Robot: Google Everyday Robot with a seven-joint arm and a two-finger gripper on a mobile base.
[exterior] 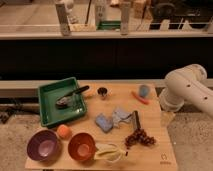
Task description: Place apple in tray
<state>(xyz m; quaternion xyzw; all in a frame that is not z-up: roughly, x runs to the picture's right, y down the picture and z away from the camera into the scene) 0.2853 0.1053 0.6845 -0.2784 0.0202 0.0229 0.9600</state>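
Observation:
The apple [63, 131] is a small orange-red round fruit. It rests on the wooden table near the front left, between the purple bowl [44, 145] and the orange bowl [81, 146]. The green tray [52, 112] lies at the table's back left, just behind the apple. It holds a black-handled utensil [70, 97]. My white arm [187, 90] reaches in from the right edge, beside the table's right end. My gripper is in view at the right, and nothing is touching the apple.
On the table are a small dark cup [102, 92], a blue cup [144, 90], a red stick-shaped item [140, 98], blue packets [111, 120], a dark upright item [135, 119], a dark bunch like grapes [138, 136] and a pale yellow-green item [110, 151]. A dark counter wall runs behind.

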